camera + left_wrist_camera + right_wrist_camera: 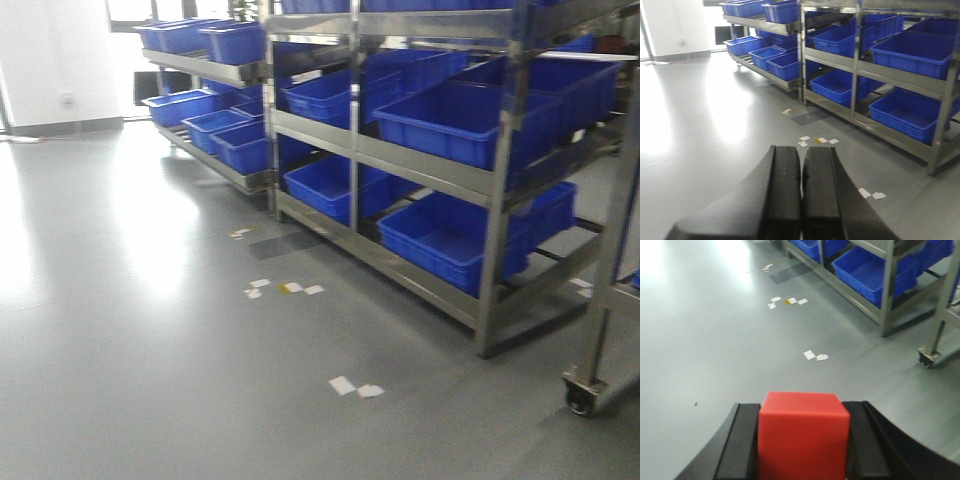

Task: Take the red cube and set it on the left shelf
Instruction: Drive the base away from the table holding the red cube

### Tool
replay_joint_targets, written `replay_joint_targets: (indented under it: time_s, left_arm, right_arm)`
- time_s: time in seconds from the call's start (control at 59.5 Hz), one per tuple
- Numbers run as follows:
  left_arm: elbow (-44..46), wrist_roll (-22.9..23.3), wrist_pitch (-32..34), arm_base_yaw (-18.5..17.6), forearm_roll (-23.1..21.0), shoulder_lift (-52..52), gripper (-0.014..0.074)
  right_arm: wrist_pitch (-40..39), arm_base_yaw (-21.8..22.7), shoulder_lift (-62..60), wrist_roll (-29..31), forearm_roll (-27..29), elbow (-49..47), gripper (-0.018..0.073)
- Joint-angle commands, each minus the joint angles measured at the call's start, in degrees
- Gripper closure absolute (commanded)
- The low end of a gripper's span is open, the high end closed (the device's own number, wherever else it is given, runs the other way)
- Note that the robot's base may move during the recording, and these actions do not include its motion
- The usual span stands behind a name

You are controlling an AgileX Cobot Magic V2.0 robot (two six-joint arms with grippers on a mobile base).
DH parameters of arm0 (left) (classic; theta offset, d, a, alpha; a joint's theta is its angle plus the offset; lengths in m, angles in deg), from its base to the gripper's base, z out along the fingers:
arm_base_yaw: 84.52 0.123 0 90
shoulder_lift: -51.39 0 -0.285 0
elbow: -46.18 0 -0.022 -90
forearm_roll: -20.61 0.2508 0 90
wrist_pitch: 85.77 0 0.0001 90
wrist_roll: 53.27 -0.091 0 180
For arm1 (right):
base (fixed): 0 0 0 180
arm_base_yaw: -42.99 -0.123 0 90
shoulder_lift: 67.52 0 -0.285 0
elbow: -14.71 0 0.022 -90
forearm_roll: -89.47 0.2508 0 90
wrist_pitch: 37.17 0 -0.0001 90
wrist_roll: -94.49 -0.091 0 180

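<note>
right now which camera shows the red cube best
The right wrist view: the cube fills the lower centre, gripped in the right claw. The front view and the left wrist view show no cube, only floor and shelves of blue bins.

cube (803, 440) is showing plain red | left gripper (801, 162) and right gripper (803, 407) are both showing black | bins (460, 120) are showing bright blue | racks (495, 200) are showing silver-grey | floor (150, 350) is showing pale grey | scraps (343, 385) are showing white — one yellowish | wall (50, 50) is showing white
</note>
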Motion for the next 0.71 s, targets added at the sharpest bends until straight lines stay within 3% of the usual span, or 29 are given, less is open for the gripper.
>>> replay_joint_targets:
  time_s: [0.0,0.69]
  left_arm:
    - [-1.3,0.0,5.1,-0.2,-0.2,0.8,0.0495]
    - [-1.3,0.0,5.1,-0.2,-0.2,0.8,0.0495]
  right_arm:
    - [-4.4,0.0,-0.1,0.3,0.3,-1.7,0.0504]
    - [-4.4,-0.9,-0.1,0.3,0.3,-1.7,0.0504]
